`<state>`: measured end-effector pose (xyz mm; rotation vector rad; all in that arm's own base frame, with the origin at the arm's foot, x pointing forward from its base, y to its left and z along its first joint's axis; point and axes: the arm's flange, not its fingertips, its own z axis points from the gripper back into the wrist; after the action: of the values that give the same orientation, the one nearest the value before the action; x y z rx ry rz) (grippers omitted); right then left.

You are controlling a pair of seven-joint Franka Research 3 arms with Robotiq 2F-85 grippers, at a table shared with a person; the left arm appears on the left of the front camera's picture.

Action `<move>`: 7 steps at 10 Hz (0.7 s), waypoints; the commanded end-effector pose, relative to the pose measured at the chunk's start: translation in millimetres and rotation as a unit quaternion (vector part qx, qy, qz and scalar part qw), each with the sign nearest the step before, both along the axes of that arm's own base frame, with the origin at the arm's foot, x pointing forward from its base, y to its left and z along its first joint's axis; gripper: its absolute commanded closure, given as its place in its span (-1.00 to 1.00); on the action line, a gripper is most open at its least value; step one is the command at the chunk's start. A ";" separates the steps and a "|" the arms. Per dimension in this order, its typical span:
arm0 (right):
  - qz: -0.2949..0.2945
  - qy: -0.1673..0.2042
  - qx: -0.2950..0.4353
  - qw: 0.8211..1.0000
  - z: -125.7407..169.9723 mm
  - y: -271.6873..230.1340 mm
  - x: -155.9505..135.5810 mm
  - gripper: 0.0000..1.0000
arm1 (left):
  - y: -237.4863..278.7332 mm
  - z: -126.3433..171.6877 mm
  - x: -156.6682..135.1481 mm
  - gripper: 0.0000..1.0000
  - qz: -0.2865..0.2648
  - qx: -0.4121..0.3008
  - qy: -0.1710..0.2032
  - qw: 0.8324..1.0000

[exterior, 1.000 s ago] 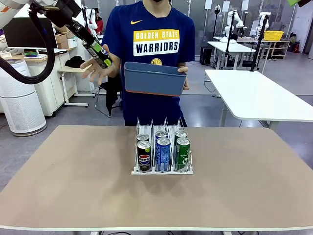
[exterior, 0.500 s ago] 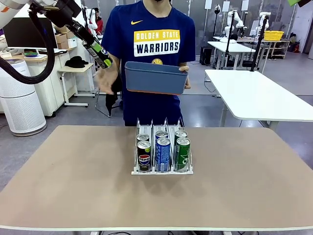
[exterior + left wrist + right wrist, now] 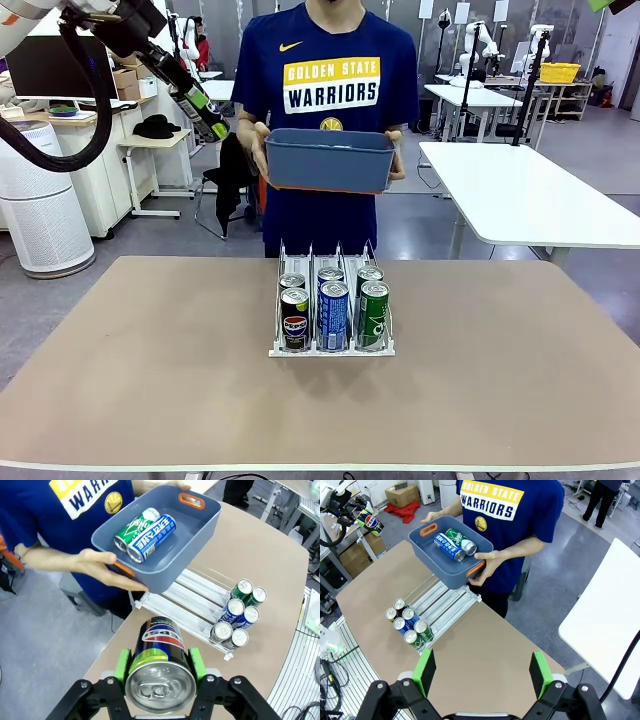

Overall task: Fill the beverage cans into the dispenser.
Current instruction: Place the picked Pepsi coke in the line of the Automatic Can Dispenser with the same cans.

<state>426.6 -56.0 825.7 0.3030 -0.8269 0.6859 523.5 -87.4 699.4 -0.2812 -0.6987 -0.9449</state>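
Currently left gripper (image 3: 159, 664) clamps dark Pepsi can (image 3: 161, 639): silver top, green band, red-white-blue logo; right gripper (image 3: 482, 672) jaws apart.

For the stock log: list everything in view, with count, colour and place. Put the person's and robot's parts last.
dispenser: one, clear, three lanes; mid-table.
bin: one, blue with orange handles; held up beyond the table's far edge.
table: one, tan.
racked cans: six, dark, blue-and-white and green; two per lane, at the dispenser's near end.
bin cans: two, one green, one blue-and-white; lying in the bin.
Pepsi can: one, dark; in the left gripper.
person's hands: two; at the bin's ends.
left gripper: one, black with green pads; shut on the Pepsi can, raised at the robot's left.
right gripper: one, black with green pads; open, high over the table.
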 end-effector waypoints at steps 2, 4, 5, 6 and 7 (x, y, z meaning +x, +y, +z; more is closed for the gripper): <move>0.002 0.000 0.001 1.000 -0.6 1.3 -1.1 -1.00 | -19.5 4.9 -30.6 -0.15 0.077 0.019 0.052 0.996; 0.002 0.000 0.001 1.000 -0.6 1.3 -1.1 -1.00 | -41.1 -4.1 -52.5 -0.15 0.101 0.036 0.086 0.991; 0.002 0.000 0.001 1.000 -0.6 1.3 -1.1 -1.00 | -52.0 -12.6 -64.1 -0.15 0.097 0.046 0.105 0.989; 0.002 0.000 0.001 1.000 -0.6 1.3 -1.1 -1.00 | -62.3 -21.9 -72.6 -0.15 0.099 0.049 0.123 0.986; 0.002 0.000 0.001 1.000 -0.6 1.3 -1.1 -1.00 | -72.6 -33.6 -77.1 -0.15 0.106 0.064 0.135 0.983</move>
<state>426.7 -55.9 825.9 0.3026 -0.8270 0.6860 453.6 -156.3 671.9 -0.2324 -0.4306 -0.7437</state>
